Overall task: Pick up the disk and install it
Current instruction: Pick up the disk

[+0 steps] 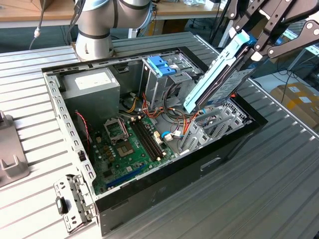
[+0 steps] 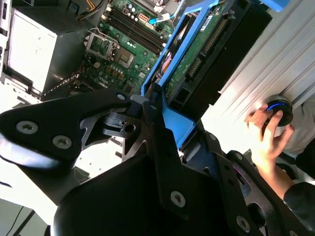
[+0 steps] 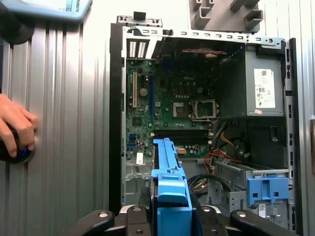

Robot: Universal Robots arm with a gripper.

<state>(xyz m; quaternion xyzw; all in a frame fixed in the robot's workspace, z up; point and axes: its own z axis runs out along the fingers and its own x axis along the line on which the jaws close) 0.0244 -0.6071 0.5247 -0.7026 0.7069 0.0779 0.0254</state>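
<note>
Case [image 1: 149, 191] open; motherboard [image 1: 127, 144] toward the exterior view's left, darker-blue latch piece [image 1: 162, 65] mid. Disk [image 1: 222, 74] tilted above the case's right side, upper end clamped in gripper [image 1: 250, 46]. Prob. stiff, light, shock-sensitive; hold by carrier edges. Arm slants in from upper right.

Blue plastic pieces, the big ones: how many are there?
2. One is the light blue frame of the disk, held tilted above the case by the pincer. The other is the darker blue latch on the cage inside the case. Smaller ones may be hidden.
</note>
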